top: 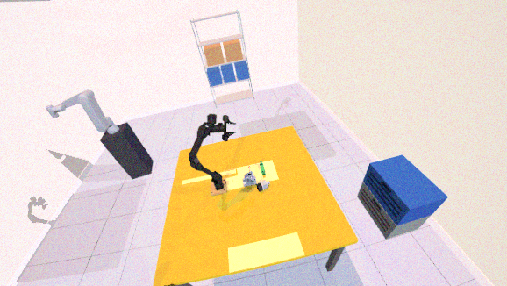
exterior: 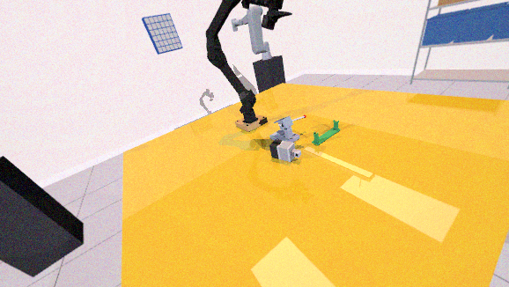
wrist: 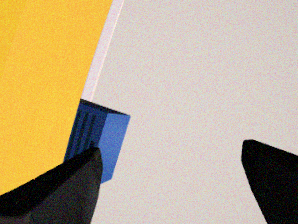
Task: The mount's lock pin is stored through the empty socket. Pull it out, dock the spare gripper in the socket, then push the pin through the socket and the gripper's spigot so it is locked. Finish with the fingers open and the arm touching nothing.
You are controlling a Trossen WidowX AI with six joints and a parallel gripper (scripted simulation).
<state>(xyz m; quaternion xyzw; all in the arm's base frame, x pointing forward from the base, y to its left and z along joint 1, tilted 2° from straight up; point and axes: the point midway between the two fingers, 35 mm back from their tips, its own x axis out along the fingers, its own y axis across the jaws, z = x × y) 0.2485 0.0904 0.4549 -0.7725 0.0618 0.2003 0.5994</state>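
My gripper (top: 235, 127) (wrist: 172, 154) is open and empty, raised high above the table and well away from the mount. In the exterior view it is partly cut off at the top edge. The grey mount (top: 249, 178) (exterior: 286, 136) stands on the table in front of the arm's base. The lock pin (exterior: 299, 118) sits in the mount's socket, its thin shaft and red end sticking out. The spare gripper (top: 263, 186) (exterior: 286, 150), a grey and black block with a small grey spigot, lies on the table beside the mount, apart from the socket.
A green bracket with two uprights (top: 262, 168) (exterior: 327, 134) stands on the yellow table (top: 202, 237) (exterior: 211, 229) near the mount. A blue-topped cabinet (top: 405, 189) (wrist: 116, 145) stands on the floor beyond the table. A grey arm on a black pedestal (top: 127, 151) (exterior: 269, 72) stands apart.
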